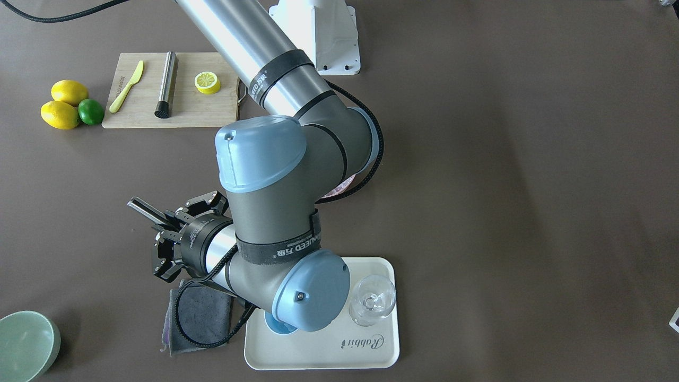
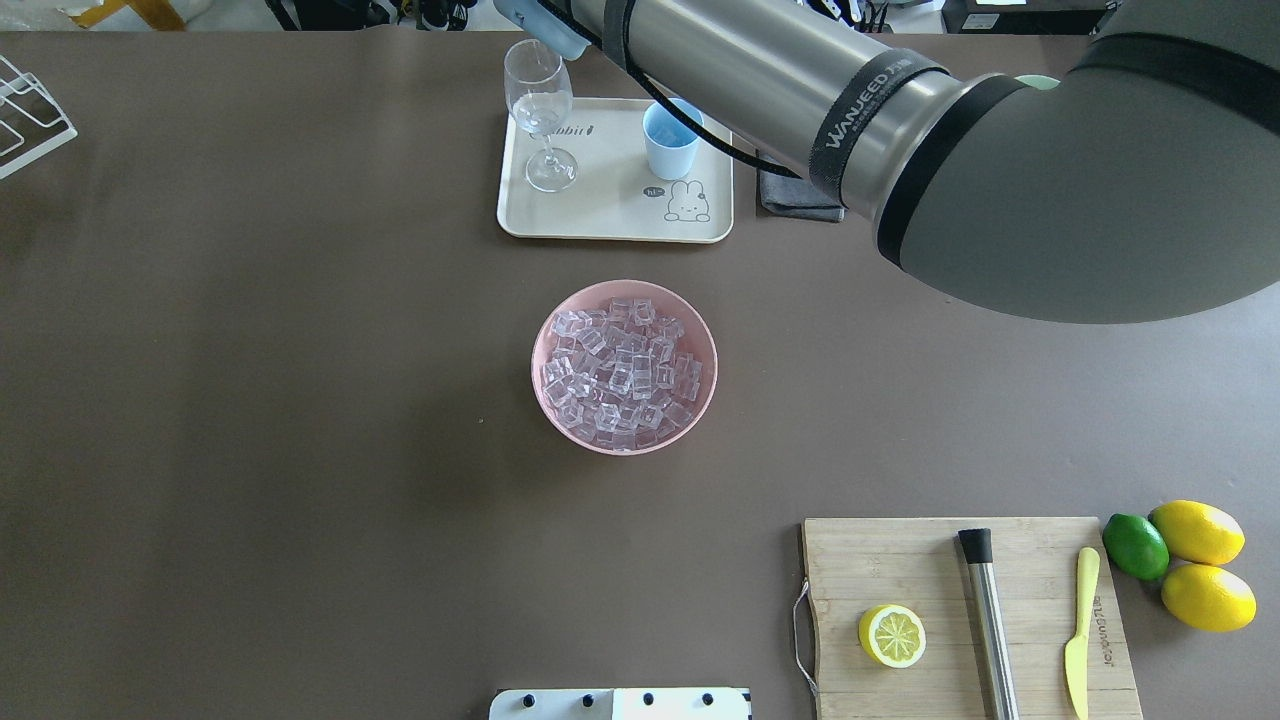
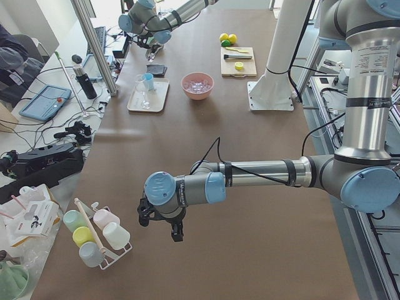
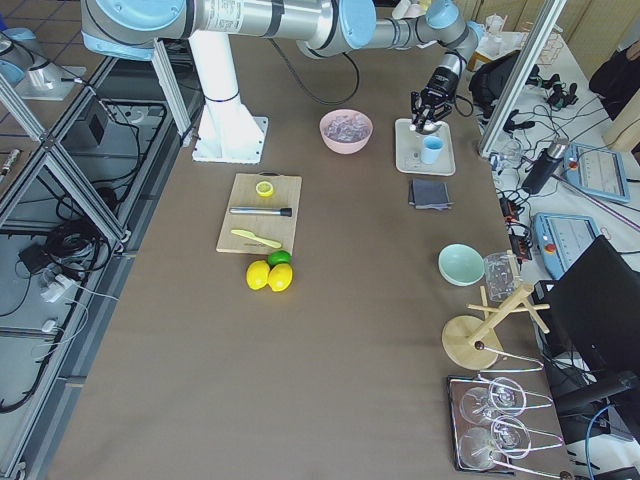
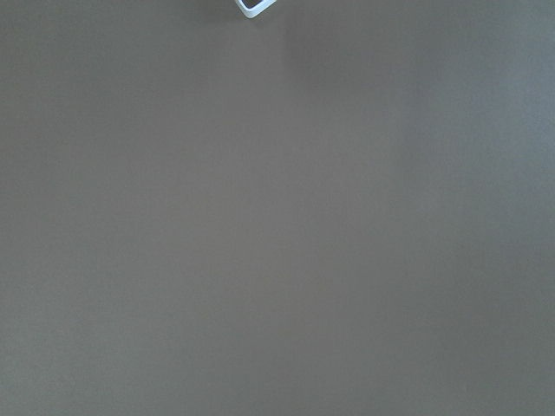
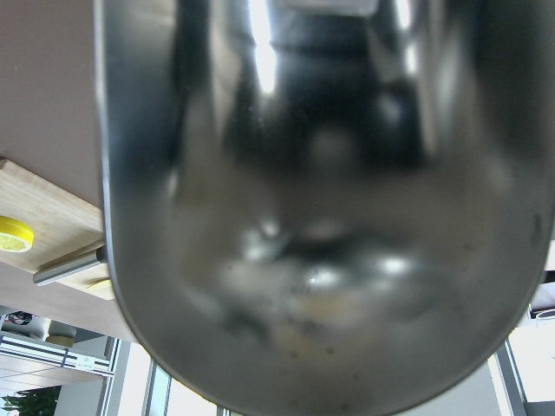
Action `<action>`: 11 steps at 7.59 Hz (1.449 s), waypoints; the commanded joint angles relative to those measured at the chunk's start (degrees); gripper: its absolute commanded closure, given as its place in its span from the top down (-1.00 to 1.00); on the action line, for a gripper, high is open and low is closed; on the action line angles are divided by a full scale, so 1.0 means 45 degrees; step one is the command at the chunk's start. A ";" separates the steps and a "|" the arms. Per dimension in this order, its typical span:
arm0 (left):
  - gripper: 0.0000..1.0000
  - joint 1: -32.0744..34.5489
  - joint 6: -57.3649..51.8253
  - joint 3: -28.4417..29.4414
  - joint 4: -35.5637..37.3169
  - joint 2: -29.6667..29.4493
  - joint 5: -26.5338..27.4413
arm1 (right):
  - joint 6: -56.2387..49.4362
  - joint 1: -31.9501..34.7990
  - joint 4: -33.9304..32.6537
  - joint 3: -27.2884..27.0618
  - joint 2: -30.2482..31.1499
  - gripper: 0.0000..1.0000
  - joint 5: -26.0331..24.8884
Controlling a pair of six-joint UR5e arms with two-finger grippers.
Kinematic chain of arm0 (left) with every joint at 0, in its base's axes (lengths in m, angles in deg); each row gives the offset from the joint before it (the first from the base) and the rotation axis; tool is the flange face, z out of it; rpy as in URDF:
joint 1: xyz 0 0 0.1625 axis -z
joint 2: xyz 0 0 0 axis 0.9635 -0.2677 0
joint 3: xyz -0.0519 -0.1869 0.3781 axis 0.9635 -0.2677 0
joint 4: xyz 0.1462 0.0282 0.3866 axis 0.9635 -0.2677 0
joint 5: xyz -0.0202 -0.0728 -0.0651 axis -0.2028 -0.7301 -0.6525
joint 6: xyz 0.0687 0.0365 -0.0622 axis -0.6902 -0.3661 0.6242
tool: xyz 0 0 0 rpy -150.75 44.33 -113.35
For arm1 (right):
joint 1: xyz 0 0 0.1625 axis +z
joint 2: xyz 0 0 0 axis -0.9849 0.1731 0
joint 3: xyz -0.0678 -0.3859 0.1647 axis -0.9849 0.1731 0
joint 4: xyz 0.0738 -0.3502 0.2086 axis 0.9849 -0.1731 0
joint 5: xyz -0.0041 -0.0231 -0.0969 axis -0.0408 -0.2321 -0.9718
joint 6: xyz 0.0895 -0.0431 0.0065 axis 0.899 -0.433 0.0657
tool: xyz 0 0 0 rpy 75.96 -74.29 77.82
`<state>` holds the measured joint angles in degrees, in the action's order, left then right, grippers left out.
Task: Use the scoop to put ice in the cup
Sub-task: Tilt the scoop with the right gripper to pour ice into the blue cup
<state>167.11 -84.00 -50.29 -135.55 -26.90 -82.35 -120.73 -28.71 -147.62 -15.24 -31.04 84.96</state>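
My right gripper is shut on the scoop's thin handle, beside the tray and high over the table. In the right wrist view the scoop's shiny steel trough fills the frame, and no ice shows in it. The light-blue cup stands on the tray, partly hidden by my right arm; it also shows in the exterior right view, just below the gripper. The ice fills a pink bowl at mid-table. My left gripper hangs over bare table far from these; it is wide open.
A cream tray holds a clear stemmed glass. A grey cloth lies beside the tray. A cutting board carries a lemon half, a steel cylinder and a plastic knife. A pale-green bowl and a cup rack stand off to the sides.
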 commanded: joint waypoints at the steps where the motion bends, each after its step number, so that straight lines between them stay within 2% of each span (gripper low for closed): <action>1: 0.97 0.0000 0.0000 0.0000 0.0000 0.0000 0.0000 | 0.0021 0.0000 0.0001 -0.0017 0.0014 -1.00 -0.0346; 6: 0.97 0.0000 0.0000 0.0000 0.0000 -0.0019 0.0000 | 0.0002 0.0000 -0.0018 -0.0249 0.0034 -1.00 -0.0467; 7: 0.97 -0.0020 0.0000 0.0000 0.0000 -0.0019 0.0000 | -0.0018 0.0000 -0.0057 -0.1025 0.0324 -1.00 -0.0447; 9: 0.97 -0.0020 0.0000 0.0000 0.0000 -0.0019 0.0000 | 0.0020 0.0329 -0.0369 -0.3347 0.1668 -1.00 -0.0331; 11: 0.97 -0.0020 0.0000 0.0000 0.0000 -0.0019 0.0000 | 0.0138 0.1497 -0.0505 -0.5512 0.3014 -1.00 0.0270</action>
<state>167.03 -84.00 -50.29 -135.55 -26.99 -82.35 -120.42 -26.35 -149.09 -31.04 -23.06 83.66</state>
